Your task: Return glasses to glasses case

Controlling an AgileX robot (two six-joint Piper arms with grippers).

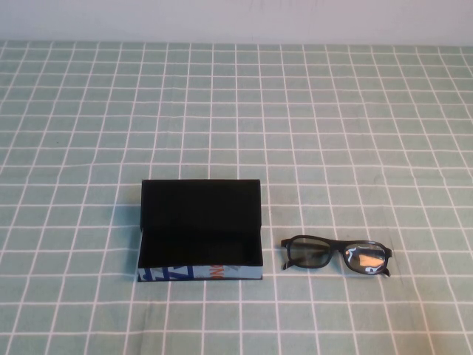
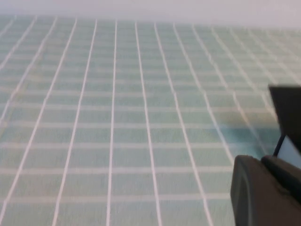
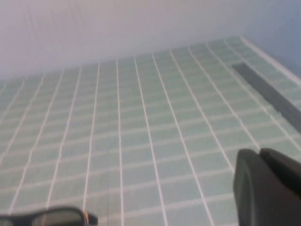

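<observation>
The glasses case (image 1: 199,231) lies open at the table's front, left of centre. Its black lid stands up at the back and its light blue printed side faces the front. The black thick-framed glasses (image 1: 336,255) lie flat on the cloth just right of the case, apart from it. Neither arm shows in the high view. In the left wrist view my left gripper (image 2: 261,159) is shut and empty, with the case (image 2: 288,110) just beyond it. In the right wrist view my right gripper (image 3: 259,151) is shut and empty, and the glasses (image 3: 47,218) lie off to one side.
A green cloth with a white grid (image 1: 236,111) covers the whole table. A pale wall (image 1: 236,18) runs along the far edge. A dark grey strip (image 3: 268,89) lies along the cloth's edge in the right wrist view.
</observation>
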